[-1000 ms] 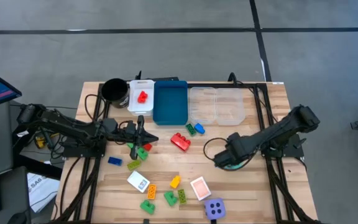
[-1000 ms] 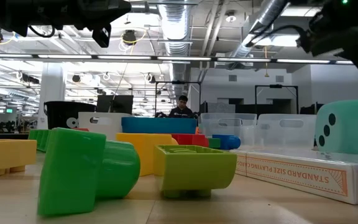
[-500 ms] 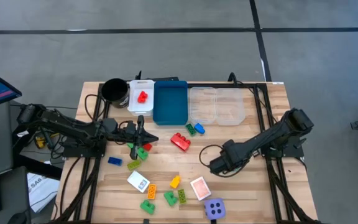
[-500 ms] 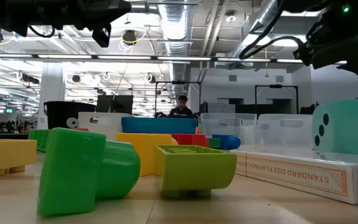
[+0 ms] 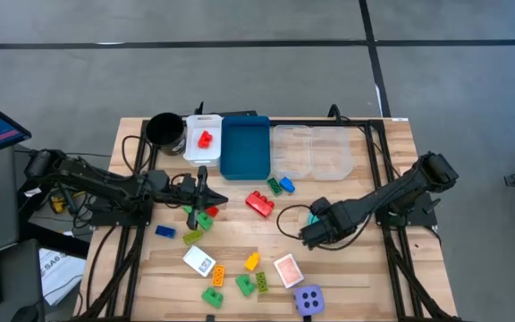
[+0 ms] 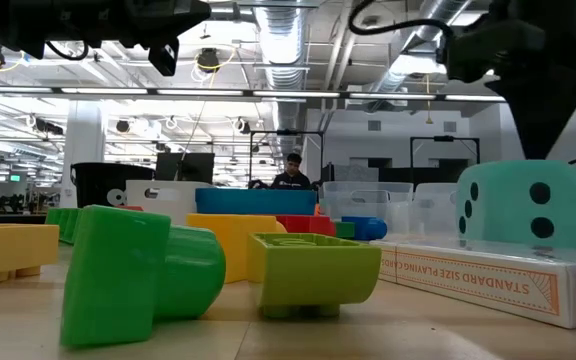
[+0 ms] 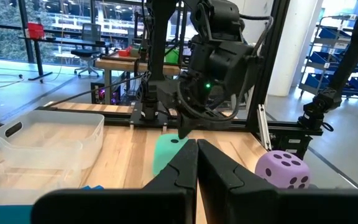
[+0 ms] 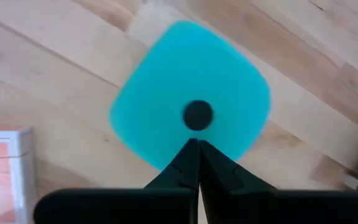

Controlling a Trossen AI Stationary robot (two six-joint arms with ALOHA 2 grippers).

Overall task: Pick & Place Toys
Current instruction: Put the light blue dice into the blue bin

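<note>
Where overhead hides it, right gripper (image 8: 193,144) closed over cyan die (image 8: 188,93) — left gripper (image 7: 196,147) closed, empty.

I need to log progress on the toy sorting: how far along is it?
Barely begun. Done: one red brick lies in the white tray. In hand: nothing; the right end effector, shut, is over the cyan die, and the left end effector is shut too. Left: the other bricks, both card boxes and the purple die are on the table.

Open tabletop (image 5: 365,268) is left at the right front, past the pink card (image 5: 287,269) and purple die (image 5: 309,300). The left-centre is crowded by scattered bricks (image 5: 259,202) (closely set), and the far edge is lined by the trays (image 5: 245,148) and black cup (image 5: 164,131).
</note>
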